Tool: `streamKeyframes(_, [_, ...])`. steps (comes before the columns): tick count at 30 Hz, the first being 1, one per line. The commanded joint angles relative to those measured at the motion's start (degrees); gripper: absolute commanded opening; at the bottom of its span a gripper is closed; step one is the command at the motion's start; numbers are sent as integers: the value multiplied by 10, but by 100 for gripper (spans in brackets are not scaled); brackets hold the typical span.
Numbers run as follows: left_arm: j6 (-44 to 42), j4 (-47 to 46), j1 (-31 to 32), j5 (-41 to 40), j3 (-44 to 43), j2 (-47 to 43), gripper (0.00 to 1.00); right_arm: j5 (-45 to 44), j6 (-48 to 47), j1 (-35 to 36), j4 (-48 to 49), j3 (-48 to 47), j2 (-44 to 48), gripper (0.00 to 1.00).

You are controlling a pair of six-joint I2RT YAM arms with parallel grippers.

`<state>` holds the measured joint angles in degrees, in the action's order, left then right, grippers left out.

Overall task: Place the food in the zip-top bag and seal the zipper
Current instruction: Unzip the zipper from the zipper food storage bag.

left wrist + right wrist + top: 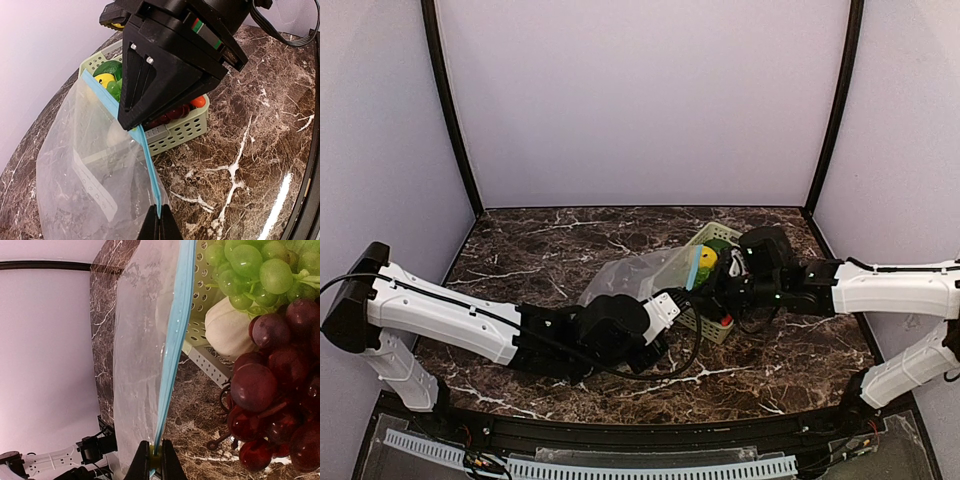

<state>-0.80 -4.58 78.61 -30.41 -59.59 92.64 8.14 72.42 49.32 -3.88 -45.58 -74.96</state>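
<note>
The clear zip-top bag (625, 275) hangs stretched between my two grippers, above the marble table. Its teal zipper (145, 150) runs taut from one to the other. My left gripper (160, 220) is shut on the near end of the zipper. My right gripper (155, 460) is shut partway along the zipper, beside the basket. The food lies in the pale green basket (185, 131): yellow lemon (105, 80), red pepper (175, 113), purple grapes (270, 390), green grapes (250, 265) and a white bulb (227, 330). I see no food in the bag.
The basket (718, 325) stands on the table right of centre, under the right gripper (702, 278) and close to the left gripper (668, 303). Pale walls close in the back and both sides. A black rim (307, 200) edges the table.
</note>
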Motion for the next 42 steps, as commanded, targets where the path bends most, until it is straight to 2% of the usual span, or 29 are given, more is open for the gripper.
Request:
streamKeyframes(1, [5,42,7,16,16,-29,1,-52,-15,-33,-2,-6,-6,5])
streamKeyframes(42, [33,56,8,24,37,-43,1,-13,-67,-160,6,-59,-70,5])
